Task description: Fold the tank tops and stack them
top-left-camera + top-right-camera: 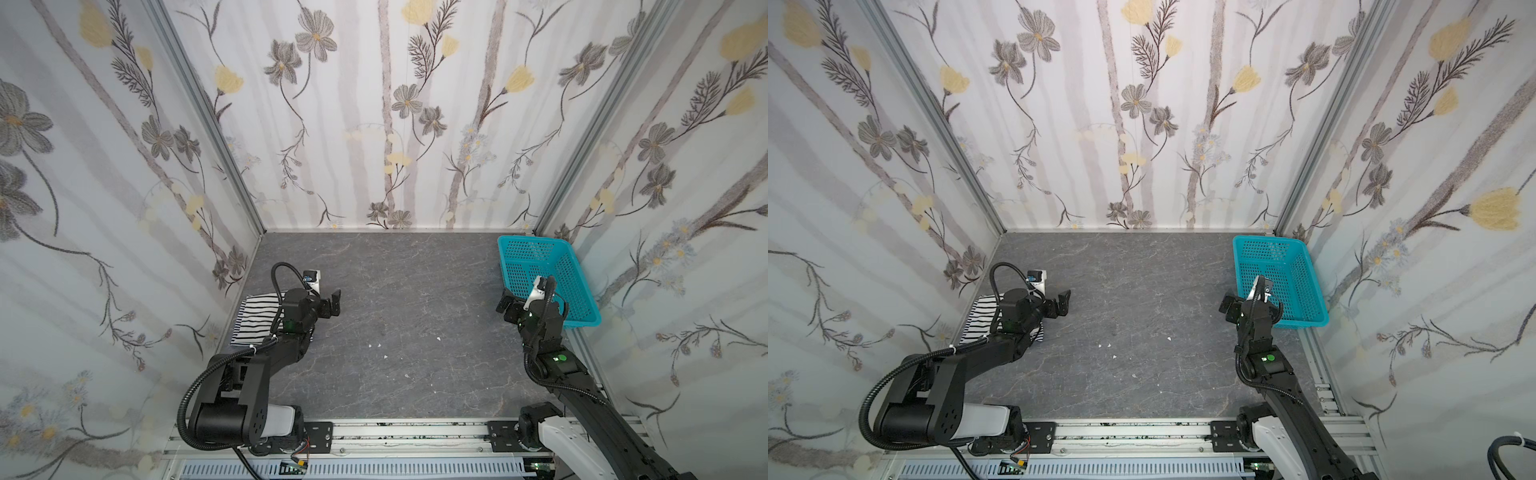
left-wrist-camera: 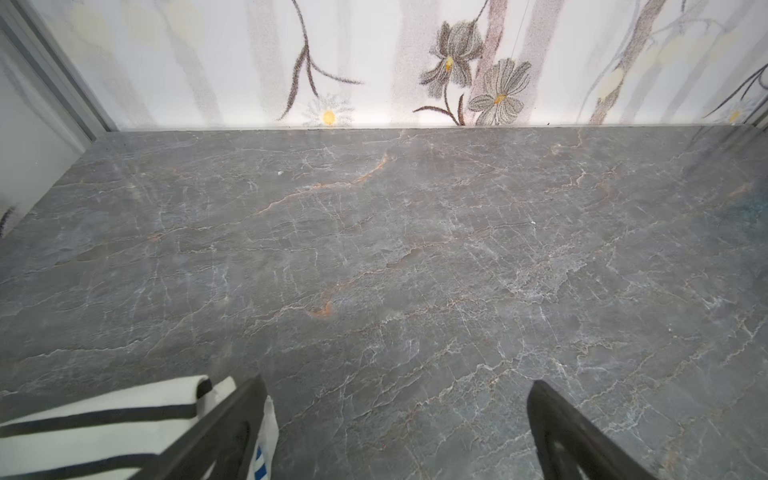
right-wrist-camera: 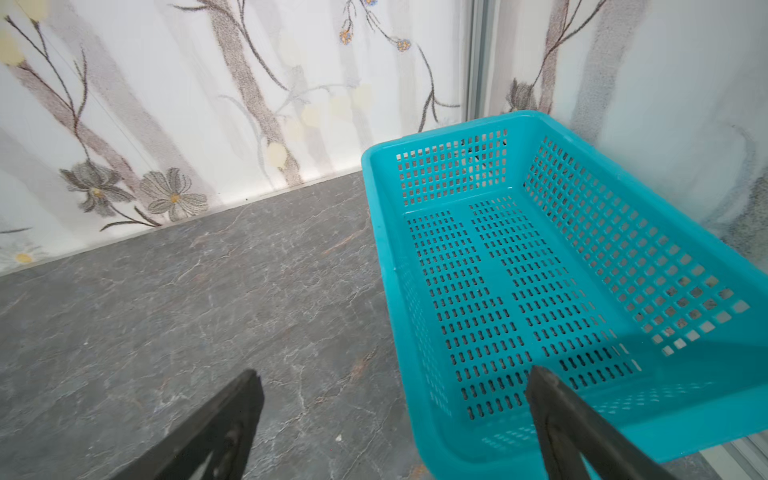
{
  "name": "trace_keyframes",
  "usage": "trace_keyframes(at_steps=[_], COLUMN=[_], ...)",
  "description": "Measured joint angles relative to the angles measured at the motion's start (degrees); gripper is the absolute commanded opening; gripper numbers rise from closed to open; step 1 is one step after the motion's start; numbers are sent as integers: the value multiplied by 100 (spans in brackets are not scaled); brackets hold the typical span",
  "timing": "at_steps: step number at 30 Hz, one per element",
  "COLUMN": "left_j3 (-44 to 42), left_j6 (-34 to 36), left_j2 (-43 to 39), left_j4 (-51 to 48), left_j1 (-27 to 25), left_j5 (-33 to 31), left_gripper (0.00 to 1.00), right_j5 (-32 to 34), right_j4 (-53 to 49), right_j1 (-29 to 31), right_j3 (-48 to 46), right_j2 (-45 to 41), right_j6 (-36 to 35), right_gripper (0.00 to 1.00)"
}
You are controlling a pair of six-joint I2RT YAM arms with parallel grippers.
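Both the left pincer (image 1: pixel 333 303) and right pincer (image 1: pixel 503 305) hang released and empty, with the wide-striped tank top (image 1: pixel 257 320) folded at the left edge of the surface (image 1: pixel 415 311), the other tank top seemingly beneath, so the task looks finished.

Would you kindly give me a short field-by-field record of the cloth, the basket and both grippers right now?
striped tank top: folded, flat on the table, left side, partly under the left arm
basket: turquoise, empty, right rear corner
left gripper: open, empty, beside the top
right gripper: open, empty, by the basket's near end
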Motion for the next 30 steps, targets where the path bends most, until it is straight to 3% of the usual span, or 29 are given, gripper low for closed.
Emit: trace_keyframes(at_steps=[7, 14, 24, 30], left_j3=[-531, -730, -903, -739], left_j6=[262, 280, -181, -323], left_j2=[254, 426, 822, 881], left_j4=[1349, 2024, 2811, 2889], left_j1=[-13, 63, 909, 872], left_j5=[-59, -24, 763, 964], left_gripper=[100, 100, 100, 100], right_j5=[28, -114, -485, -796], right_j4=[1071, 2369, 4245, 5038], right_j1=[-162, -702, -1032, -1189], right_j3=[-461, -992, -1250, -1185], right_j2=[157, 717, 1845, 2280], right_j6=[-317, -566, -903, -999], right_gripper=[100, 100, 100, 100])
